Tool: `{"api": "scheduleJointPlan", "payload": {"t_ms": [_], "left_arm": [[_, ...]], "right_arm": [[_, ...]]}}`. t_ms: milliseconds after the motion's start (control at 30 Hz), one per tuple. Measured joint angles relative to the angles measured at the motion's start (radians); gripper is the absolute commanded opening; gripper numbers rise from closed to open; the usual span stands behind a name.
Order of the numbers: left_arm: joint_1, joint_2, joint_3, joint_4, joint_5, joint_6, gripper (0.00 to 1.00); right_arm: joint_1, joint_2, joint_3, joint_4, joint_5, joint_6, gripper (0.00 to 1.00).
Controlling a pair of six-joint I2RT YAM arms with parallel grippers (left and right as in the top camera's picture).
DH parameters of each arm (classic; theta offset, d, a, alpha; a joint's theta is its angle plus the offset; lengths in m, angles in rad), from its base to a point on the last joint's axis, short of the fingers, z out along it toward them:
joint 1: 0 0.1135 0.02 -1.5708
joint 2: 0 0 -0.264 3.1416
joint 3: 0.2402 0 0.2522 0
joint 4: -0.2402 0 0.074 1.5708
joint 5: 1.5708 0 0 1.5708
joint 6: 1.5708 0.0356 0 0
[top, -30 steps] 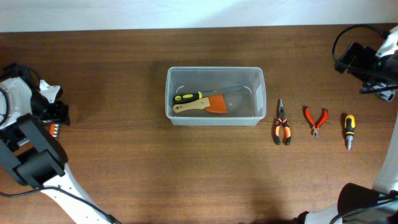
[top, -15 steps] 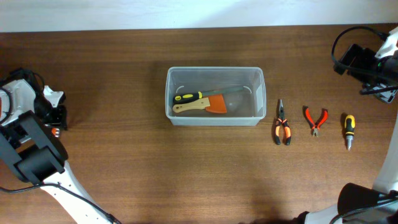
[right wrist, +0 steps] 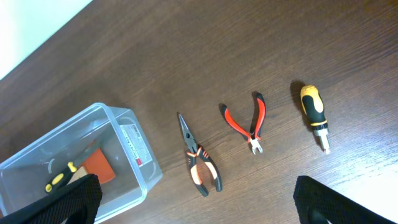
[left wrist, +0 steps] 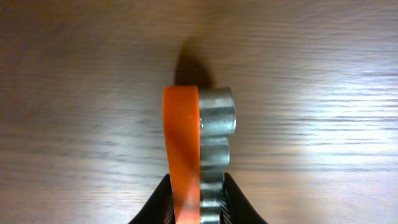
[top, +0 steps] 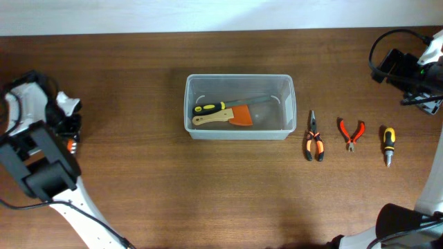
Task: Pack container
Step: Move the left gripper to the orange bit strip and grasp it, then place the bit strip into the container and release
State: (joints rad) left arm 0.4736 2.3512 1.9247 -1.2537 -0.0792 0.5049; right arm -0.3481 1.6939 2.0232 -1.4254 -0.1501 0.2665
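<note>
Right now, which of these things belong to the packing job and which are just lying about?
For the job: clear tub, with a scraper and a file inside; long-nose pliers, red cutters and a stubby screwdriver beside it; an orange and metal piece in the left jaws.
Not part of it: only the wooden table.

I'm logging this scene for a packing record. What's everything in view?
table: 1, brown wood
container: 1, clear, table centre
file: 1, yellow-black handle, in container
scraper: 1, orange blade, wooden handle, in container
pliers: 1, orange-black, right of container
cutters: 1, red, right of pliers
stubby screwdriver: 1, yellow-black, farthest right
socket rail: 1, orange with metal sockets, in left gripper
left gripper: 1, black, shut on socket rail
right gripper: 1, black, open
</note>
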Motion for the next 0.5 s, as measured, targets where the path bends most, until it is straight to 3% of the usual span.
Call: {"api": "scheduleJointPlan", "payload": {"t_ms": [133, 500], "left_arm": [[-0.090, 0.003, 0.113, -0.070, 0.004, 0.000, 0.02], [-0.447, 0.013, 0.658, -0.297, 0.015, 0.030, 0.02]], "right_arm": [[0.000, 0.000, 0.000, 0.000, 0.000, 0.000, 0.99], [0.000, 0.000, 0.000, -0.001, 0.000, 0.000, 0.99]]}}
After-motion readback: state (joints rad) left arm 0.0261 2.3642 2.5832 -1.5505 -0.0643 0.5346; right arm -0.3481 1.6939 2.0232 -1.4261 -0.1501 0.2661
